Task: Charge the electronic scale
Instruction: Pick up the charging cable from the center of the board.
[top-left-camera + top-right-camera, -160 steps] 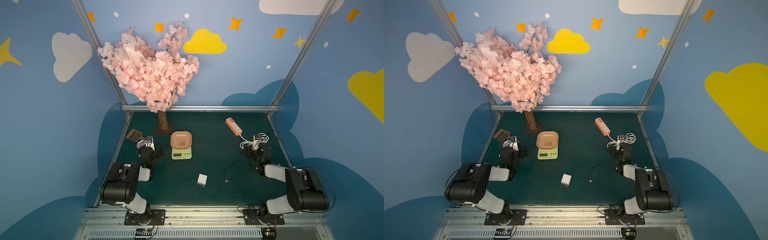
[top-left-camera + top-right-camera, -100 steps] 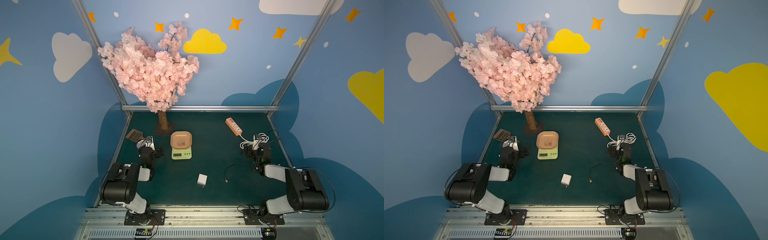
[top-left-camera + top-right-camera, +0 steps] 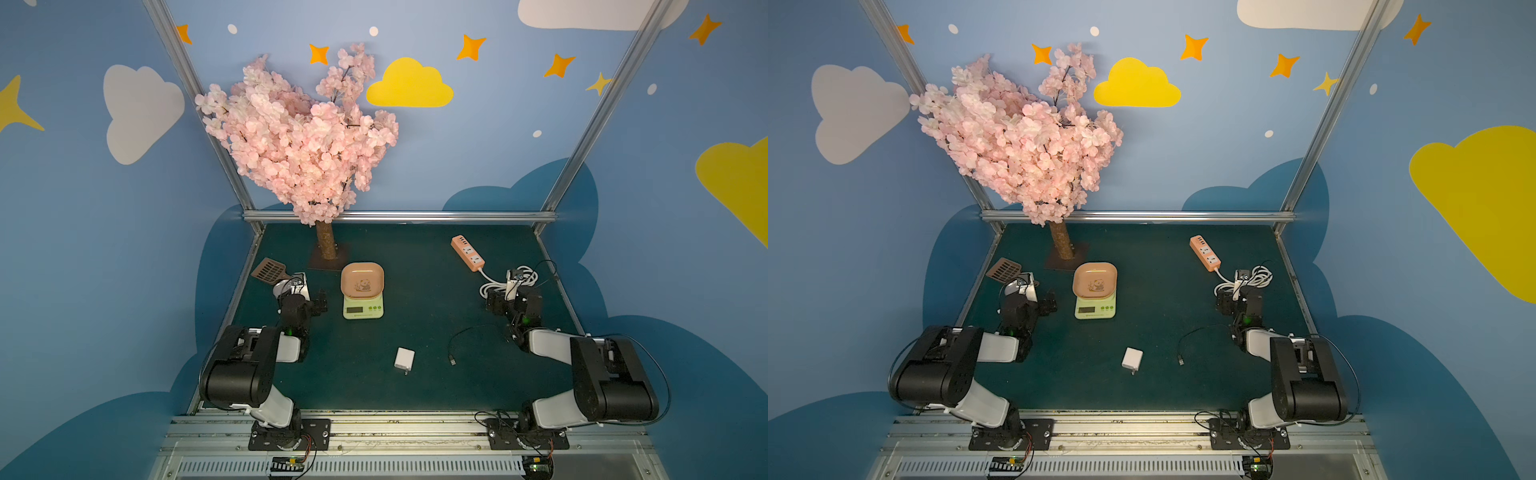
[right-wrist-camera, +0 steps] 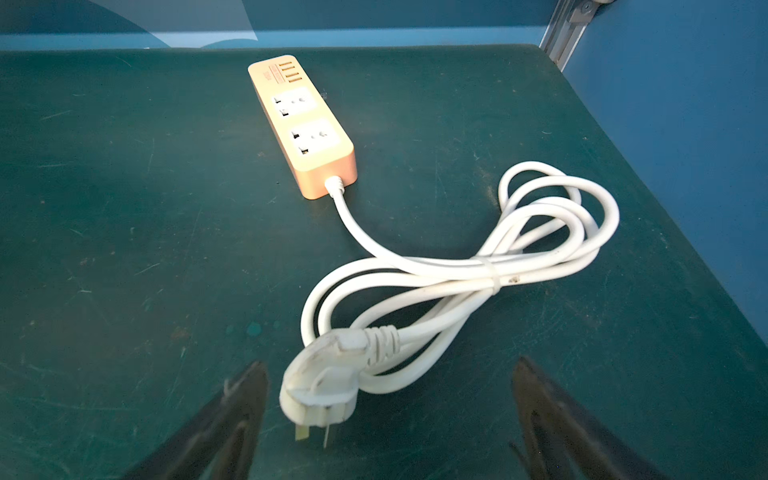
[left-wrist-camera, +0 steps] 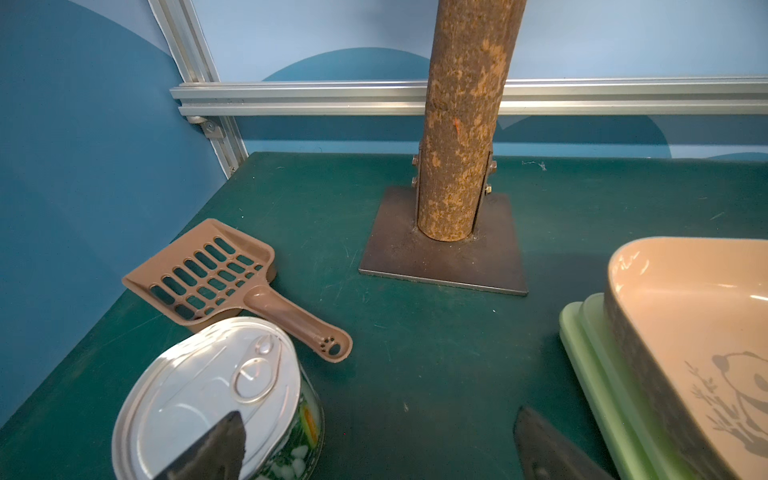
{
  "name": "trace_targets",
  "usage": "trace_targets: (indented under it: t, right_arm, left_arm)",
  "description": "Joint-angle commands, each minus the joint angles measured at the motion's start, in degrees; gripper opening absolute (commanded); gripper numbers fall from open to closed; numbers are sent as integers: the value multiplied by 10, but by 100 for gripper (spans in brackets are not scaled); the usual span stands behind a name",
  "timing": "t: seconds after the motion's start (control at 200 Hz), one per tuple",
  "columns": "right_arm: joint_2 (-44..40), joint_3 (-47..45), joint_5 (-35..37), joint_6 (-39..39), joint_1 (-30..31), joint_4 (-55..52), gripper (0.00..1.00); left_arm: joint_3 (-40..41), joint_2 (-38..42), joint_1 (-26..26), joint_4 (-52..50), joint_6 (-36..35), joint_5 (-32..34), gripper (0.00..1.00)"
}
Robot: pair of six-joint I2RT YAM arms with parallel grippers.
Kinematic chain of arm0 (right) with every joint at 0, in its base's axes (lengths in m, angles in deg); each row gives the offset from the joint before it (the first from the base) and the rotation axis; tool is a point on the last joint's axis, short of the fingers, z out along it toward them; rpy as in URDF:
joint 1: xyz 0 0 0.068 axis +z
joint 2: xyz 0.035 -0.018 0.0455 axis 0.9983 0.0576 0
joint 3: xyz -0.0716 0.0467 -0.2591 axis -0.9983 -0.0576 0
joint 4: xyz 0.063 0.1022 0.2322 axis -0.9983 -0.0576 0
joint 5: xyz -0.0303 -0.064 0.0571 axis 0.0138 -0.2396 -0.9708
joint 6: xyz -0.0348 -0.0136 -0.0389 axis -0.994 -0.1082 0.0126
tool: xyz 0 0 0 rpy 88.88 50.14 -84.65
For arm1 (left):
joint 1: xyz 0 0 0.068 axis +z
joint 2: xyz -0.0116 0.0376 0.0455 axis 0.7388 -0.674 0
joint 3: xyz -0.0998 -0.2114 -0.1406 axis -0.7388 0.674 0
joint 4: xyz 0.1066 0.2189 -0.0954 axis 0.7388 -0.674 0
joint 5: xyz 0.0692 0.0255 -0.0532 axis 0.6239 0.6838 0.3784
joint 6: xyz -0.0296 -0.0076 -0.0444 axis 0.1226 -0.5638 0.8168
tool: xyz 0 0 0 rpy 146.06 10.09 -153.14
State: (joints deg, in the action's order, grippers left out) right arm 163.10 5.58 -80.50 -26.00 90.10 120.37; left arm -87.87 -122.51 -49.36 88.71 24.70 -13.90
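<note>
The electronic scale (image 3: 362, 309) (image 3: 1095, 311) is pale green with a peach-pink panda tray, and it stands mid-table. The left wrist view shows the scale's edge (image 5: 590, 349). My left gripper (image 3: 304, 297) (image 3: 1039, 301) (image 5: 378, 424) is open just left of the scale, with mat and the edge of a tin can between its fingers. My right gripper (image 3: 508, 293) (image 3: 1235, 295) (image 4: 390, 370) is open at the right, low over the coiled white cord (image 4: 457, 270). The cord's plug (image 4: 320, 386) lies loose between its fingers. A white charger block (image 3: 404, 358) and a black cable (image 3: 465, 336) lie nearer the front.
A salmon-orange power strip (image 3: 468, 252) (image 4: 303, 124) lies at the back right. The tree trunk (image 3: 326, 245) (image 5: 457, 145) stands on a metal plate behind the scale. A brown slotted scoop (image 5: 208, 274) and a tin can (image 5: 208, 395) sit by my left gripper.
</note>
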Motion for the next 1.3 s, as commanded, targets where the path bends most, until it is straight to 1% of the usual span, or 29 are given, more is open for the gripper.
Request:
trace_targets:
  t: [0.0, 0.055, 0.125, 0.17, 0.21, 0.26, 0.345, 0.39, 0.435, 0.491, 0.561, 0.601, 0.651, 0.686, 0.746, 0.811, 0.891, 0.981, 1.036, 1.176, 1.241, 1.296]
  right_arm:
    - [-2, 5, -5, 0, -4, -4, 92]
    - [-3, 4, -5, 1, -5, -3, 92]
    - [-17, 9, 31, 25, -7, -23, 92]
    - [-28, 12, 26, 24, -8, -38, 92]
    - [-41, 20, 27, 24, -8, -61, 92]
    - [-60, 32, 37, 29, -8, -96, 92]
    - [-102, 60, 46, 43, -9, -173, 92]
    - [-125, 81, 51, 75, -10, -224, 92]
    - [-144, 103, 44, 108, -12, -275, 91]
    - [-165, 131, 35, 176, -12, -343, 90]
    - [-184, 166, 23, 278, -13, -422, 91]
    - [-192, 178, -6, 316, -14, -453, 91]
    - [-201, 188, -77, 350, -15, -484, 91]
    - [-206, 191, -133, 363, -14, -496, 91]
    - [-215, 192, -211, 347, -14, -516, 91]
    - [-225, 180, -264, 348, -14, -524, 91]
    - [-228, 165, -307, 352, -9, -542, 91]
    - [-217, 170, -323, 336, -1, -609, 90]
    - [-213, 171, -323, 328, 0, -647, 90]
    - [-231, 155, -318, 312, 3, -705, 89]
    - [-243, 140, -309, 311, 3, -715, 89]
    - [-249, 129, -306, 311, 3, -717, 89]
  left_arm:
    - [22, 1, 1, 41, 10, 23, 100]
    - [40, 2, 2, 74, 10, 18, 100]
    - [68, 6, -1, 124, 3, 8, 100]
    - [83, 13, -2, 150, -3, 1, 100]
    - [91, 28, -9, 158, -9, 14, 100]
    - [97, 64, -19, 142, -15, 35, 100]
    - [89, 150, -43, 55, -42, 39, 100]
    - [72, 209, -58, -22, -51, 31, 100]
    - [49, 269, -69, -115, -47, 2, 100]
    - [13, 326, -86, -215, -17, -8, 100]
    - [-34, 369, -118, -311, 57, 37, 100]
    - [-57, 378, -138, -355, 85, 51, 100]
    - [-81, 381, -166, -387, 90, 40, 100]
    - [-99, 376, -187, -411, 94, 35, 100]
    - [-130, 358, -226, -449, 100, 32, 100]
    - [-159, 330, -270, -482, 125, 39, 100]
    - [-196, 278, -328, -510, 147, 21, 100]
    - [-234, 209, -405, -521, 156, 34, 100]
    - [-257, 166, -441, -524, 169, 23, 100]
    - [-315, 61, -519, -532, 207, 1, 100]
    - [-340, 11, -551, -529, 214, -20, 100]
    - [-363, -31, -575, -534, 230, -19, 100]
